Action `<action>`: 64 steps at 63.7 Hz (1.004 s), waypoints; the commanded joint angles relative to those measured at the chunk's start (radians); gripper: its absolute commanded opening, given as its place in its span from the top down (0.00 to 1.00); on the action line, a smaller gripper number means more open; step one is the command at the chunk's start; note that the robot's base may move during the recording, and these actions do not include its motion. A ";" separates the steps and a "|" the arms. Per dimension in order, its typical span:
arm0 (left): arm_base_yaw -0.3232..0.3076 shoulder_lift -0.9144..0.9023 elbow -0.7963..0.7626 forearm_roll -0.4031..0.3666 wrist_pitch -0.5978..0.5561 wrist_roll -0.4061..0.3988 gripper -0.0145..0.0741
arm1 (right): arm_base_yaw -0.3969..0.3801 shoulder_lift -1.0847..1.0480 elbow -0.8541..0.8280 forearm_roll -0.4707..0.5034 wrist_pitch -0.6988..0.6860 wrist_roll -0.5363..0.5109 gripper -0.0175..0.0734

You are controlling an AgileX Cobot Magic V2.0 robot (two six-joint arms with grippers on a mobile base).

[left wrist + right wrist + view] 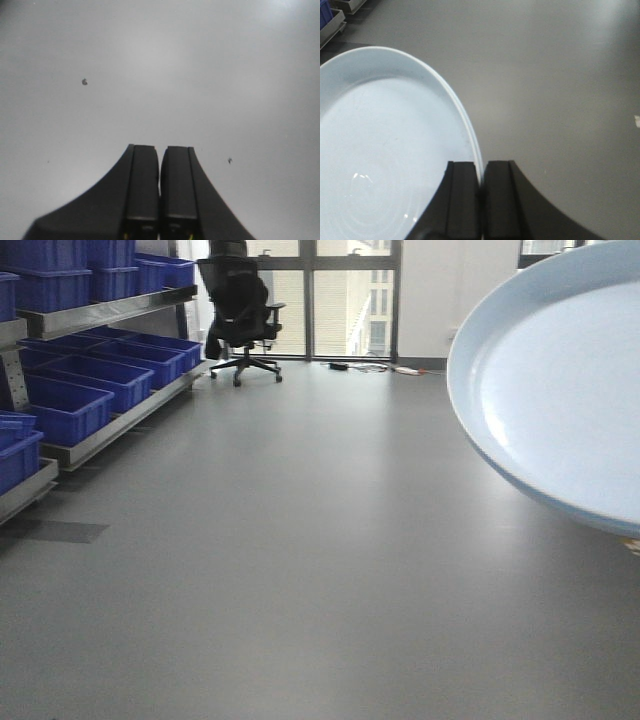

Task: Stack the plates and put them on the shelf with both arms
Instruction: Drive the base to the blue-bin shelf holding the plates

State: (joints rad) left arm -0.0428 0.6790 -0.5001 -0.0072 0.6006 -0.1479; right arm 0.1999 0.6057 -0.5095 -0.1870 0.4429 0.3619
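A pale bluish-white plate [560, 390] hangs tilted in the air at the right of the front view, above the grey floor. In the right wrist view my right gripper [481, 164] is shut on the rim of this plate [385, 140], which spreads out to the left of the fingers. The rim shows a double edge line; I cannot tell if a second plate lies under it. My left gripper [160, 147] is shut and empty over bare grey floor. The steel shelf racking [100, 312] stands at the far left.
Blue plastic crates [70, 405] fill the racking's levels. A black office chair [240, 315] stands by the far windows, with cables on the floor beside it. A small dark speck [84, 81] lies on the floor under the left gripper.
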 commanded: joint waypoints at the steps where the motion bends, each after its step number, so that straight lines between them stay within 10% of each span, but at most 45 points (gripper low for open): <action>1: -0.005 -0.002 -0.027 -0.007 -0.071 -0.006 0.74 | -0.003 0.000 -0.031 -0.011 -0.093 -0.001 0.74; 64: -0.005 -0.002 -0.027 -0.007 -0.071 -0.006 0.74 | -0.003 0.000 -0.031 -0.011 -0.093 -0.001 0.74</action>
State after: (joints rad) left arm -0.0428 0.6790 -0.5001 -0.0072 0.6006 -0.1479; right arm 0.1999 0.6057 -0.5095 -0.1870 0.4429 0.3619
